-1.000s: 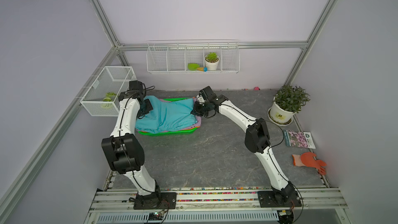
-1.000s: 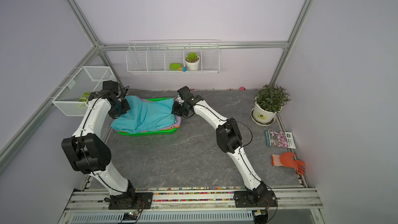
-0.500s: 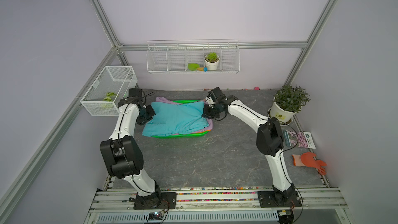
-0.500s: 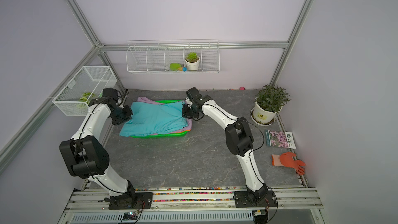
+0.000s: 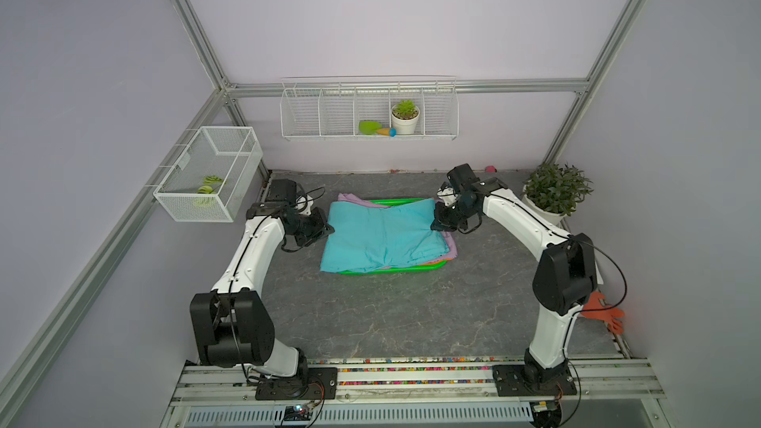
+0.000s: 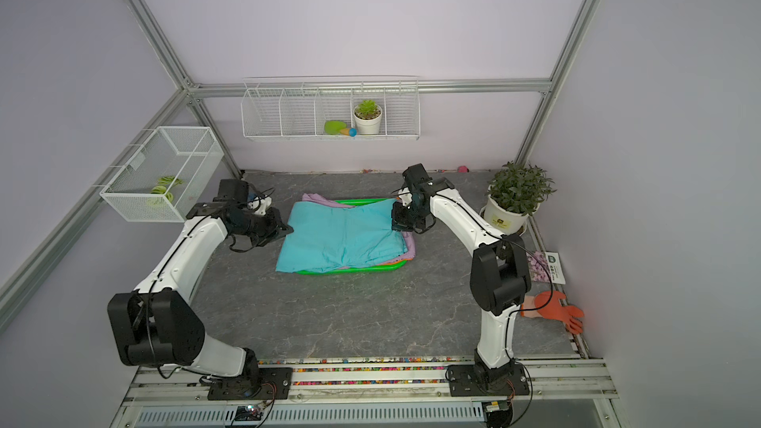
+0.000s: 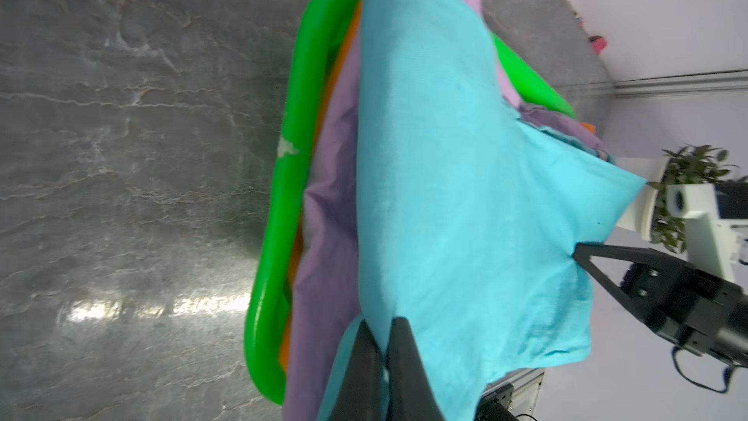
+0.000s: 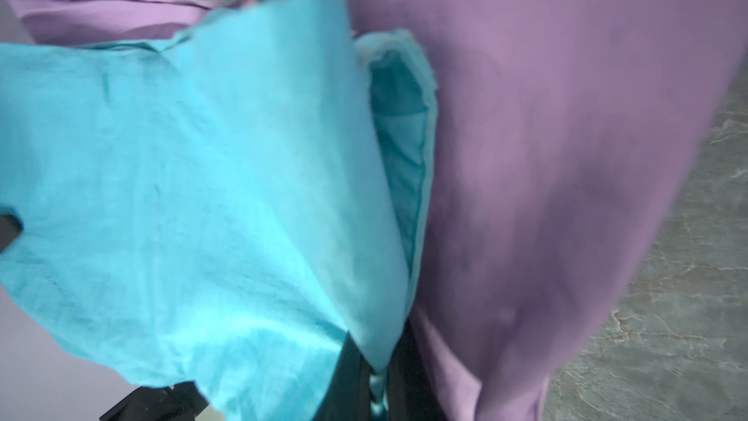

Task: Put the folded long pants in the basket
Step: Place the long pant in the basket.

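The teal folded long pants [image 5: 383,236] [image 6: 341,236] hang stretched between my two grippers, draped over the green basket [image 5: 391,271] [image 6: 354,269]. My left gripper [image 5: 328,227] [image 7: 384,330] is shut on their left edge. My right gripper [image 5: 434,224] [image 8: 376,370] is shut on their right edge. Lilac pants [image 7: 328,196] [image 8: 546,115] lie under the teal cloth [image 7: 445,155] in the basket [image 7: 283,196], and orange pants [image 7: 297,253] show as a sliver at the rim. The teal pants hide most of the basket's inside.
A potted plant [image 5: 556,191] stands at the back right, close to my right arm. An orange glove [image 5: 605,310] and a seed packet [image 6: 547,267] lie along the right edge. A white wire basket [image 5: 210,174] hangs on the left wall, a wire shelf [image 5: 366,111] on the back wall.
Both arms have carried the teal pants to the right. The basket with the stack under them now sits further right and nearer the front. Both grips stayed shut.
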`<control>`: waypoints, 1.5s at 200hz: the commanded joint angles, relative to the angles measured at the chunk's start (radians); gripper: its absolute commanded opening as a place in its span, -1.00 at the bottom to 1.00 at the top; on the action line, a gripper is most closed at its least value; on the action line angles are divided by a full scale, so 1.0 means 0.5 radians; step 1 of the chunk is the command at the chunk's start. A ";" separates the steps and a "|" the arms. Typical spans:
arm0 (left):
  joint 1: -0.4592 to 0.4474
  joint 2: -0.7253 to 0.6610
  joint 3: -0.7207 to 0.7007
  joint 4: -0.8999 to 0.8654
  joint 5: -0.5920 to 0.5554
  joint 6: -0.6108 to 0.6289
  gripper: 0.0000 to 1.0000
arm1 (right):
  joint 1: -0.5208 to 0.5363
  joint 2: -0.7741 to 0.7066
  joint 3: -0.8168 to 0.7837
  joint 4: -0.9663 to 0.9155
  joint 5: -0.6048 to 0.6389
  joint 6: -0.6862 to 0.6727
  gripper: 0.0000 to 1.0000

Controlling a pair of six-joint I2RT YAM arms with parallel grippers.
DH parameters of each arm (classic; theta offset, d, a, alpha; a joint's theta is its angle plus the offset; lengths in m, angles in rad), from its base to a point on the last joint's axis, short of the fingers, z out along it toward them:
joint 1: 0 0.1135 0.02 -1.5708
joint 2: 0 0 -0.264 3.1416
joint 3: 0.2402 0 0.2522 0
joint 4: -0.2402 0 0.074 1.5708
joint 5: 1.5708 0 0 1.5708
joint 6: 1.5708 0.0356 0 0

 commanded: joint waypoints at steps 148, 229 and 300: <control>0.010 0.443 0.016 0.251 0.171 -0.083 -1.00 | -0.140 0.172 0.098 -0.062 0.015 0.061 -1.00; 0.010 0.291 0.241 -0.081 0.410 -0.032 -1.00 | -0.151 -0.120 0.143 -0.219 -0.138 0.100 -1.00; 0.105 0.257 0.220 -0.161 0.498 0.031 -1.00 | -0.169 -0.072 0.141 -0.322 -0.186 0.033 -1.00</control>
